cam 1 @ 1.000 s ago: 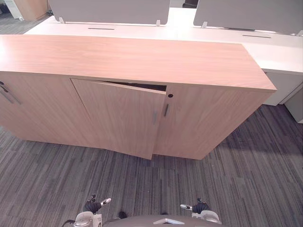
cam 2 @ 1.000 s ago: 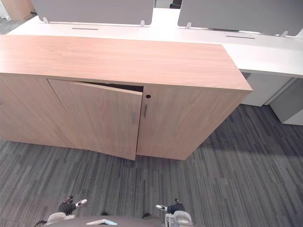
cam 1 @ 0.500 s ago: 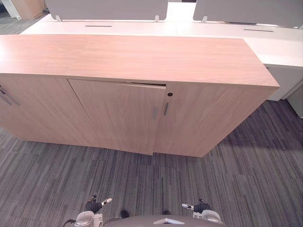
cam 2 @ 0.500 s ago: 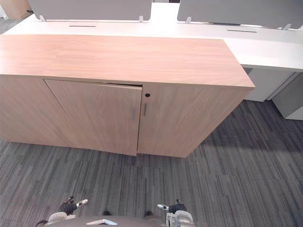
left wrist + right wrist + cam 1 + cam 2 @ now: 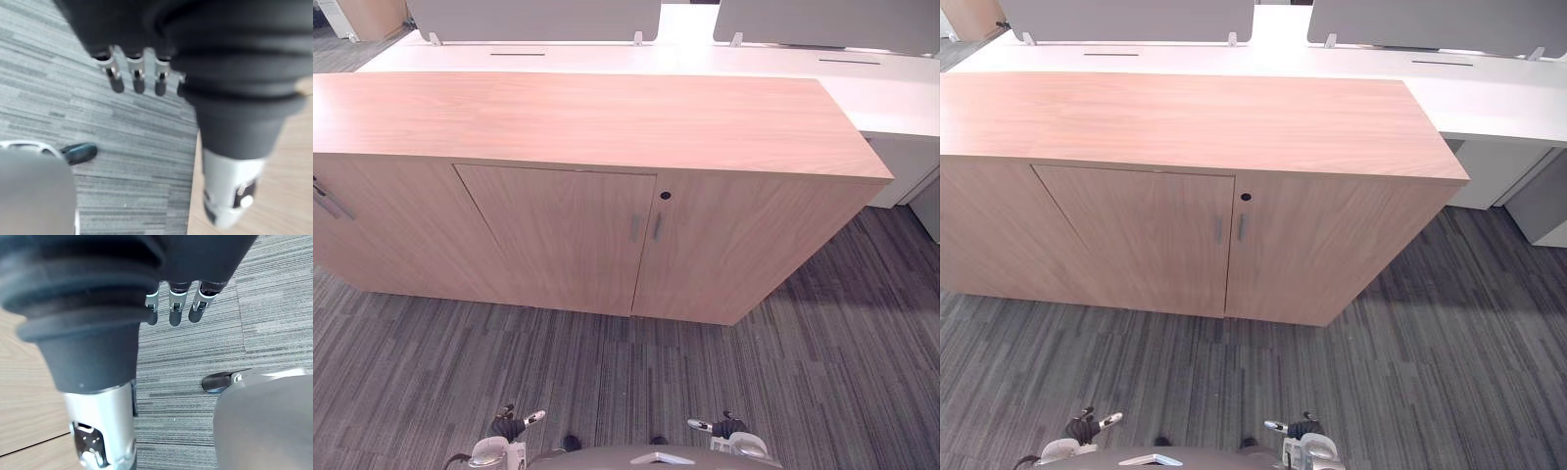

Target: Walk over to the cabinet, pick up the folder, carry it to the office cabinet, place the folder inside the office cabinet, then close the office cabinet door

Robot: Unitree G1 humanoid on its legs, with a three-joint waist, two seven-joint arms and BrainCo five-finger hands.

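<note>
The wooden office cabinet point(image 5: 607, 117) stands in front of me on the carpet. Its middle door point(image 5: 558, 235) lies flush with the front, and its slim handle point(image 5: 633, 227) sits beside the neighbouring door's handle point(image 5: 656, 226). My left hand point(image 5: 509, 428) hangs low at the bottom edge of the eye views, well back from the cabinet. My right hand point(image 5: 720, 429) hangs at the same height. In the wrist views the left hand's fingers point(image 5: 137, 78) and the right hand's fingers point(image 5: 173, 308) dangle relaxed over the carpet, open and holding nothing.
White desks point(image 5: 891, 93) with grey partition screens point(image 5: 538, 18) stand right behind the cabinet. Grey striped carpet point(image 5: 626, 382) lies between me and the cabinet. Another handle point(image 5: 328, 201) shows at the cabinet's far left, and a keyhole point(image 5: 665, 196) above the handles.
The cabinet's middle door has swung from ajar to fully shut. Both hands stay hanging low.
</note>
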